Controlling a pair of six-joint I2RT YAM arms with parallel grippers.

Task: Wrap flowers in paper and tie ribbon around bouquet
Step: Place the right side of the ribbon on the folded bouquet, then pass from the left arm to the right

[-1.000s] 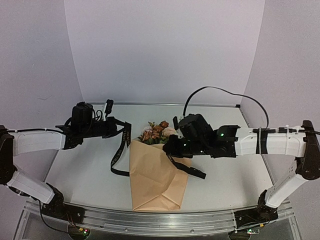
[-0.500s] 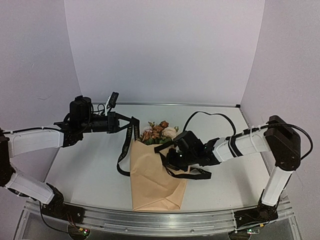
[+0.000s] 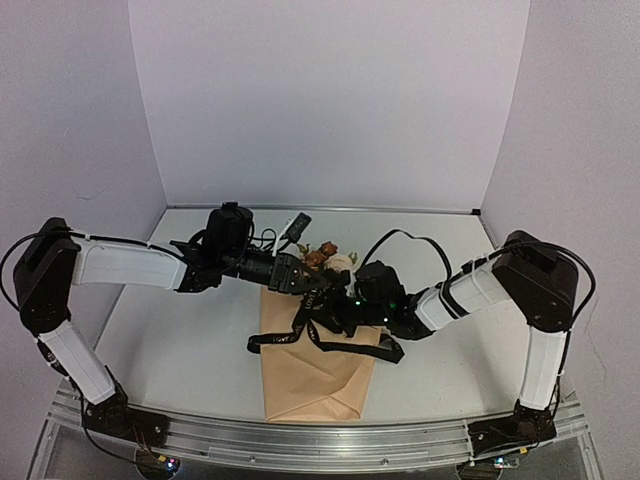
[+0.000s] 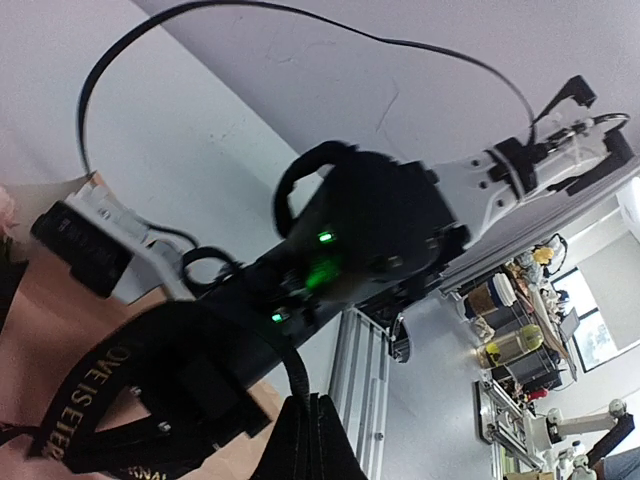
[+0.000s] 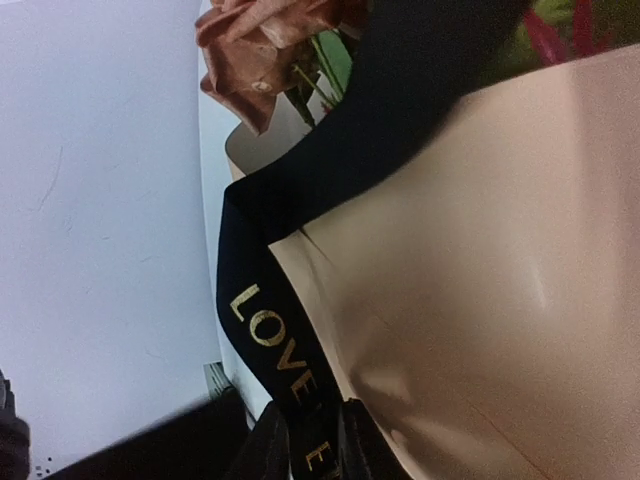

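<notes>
The wrapping is done. The tan-peach kraft paper (image 3: pixel 312 372) is folded into a cone lying in the middle of the table (image 3: pixel 170 340), broad folded end near. The pink and rust-brown flowers (image 3: pixel 322 256) show at its far mouth.

The tie is what you have left. The black satin ribbon (image 5: pixel 262 330) with gold lettering crosses the upper part of the cone just below the blooms, with one tail trailing onto the table on the left and another on the right. You can see no knot or bow, and I judge the cone is not yet cinched.

Your left gripper (image 4: pixel 311 410) is closed tight, and a strand of ribbon appears to run into its tips, just above the cone's mouth. Your right gripper (image 5: pixel 312 442) sits low over the paper with its jaws narrowly parted and the ribbon running between them. I judge it has just let go.

Since a second ago, your left arm has swung in from the far left to the centre. Your right arm has folded in and dropped. The ribbon, then held up in the air to the left, now drapes across the paper. Cone and flowers have not shifted.
</notes>
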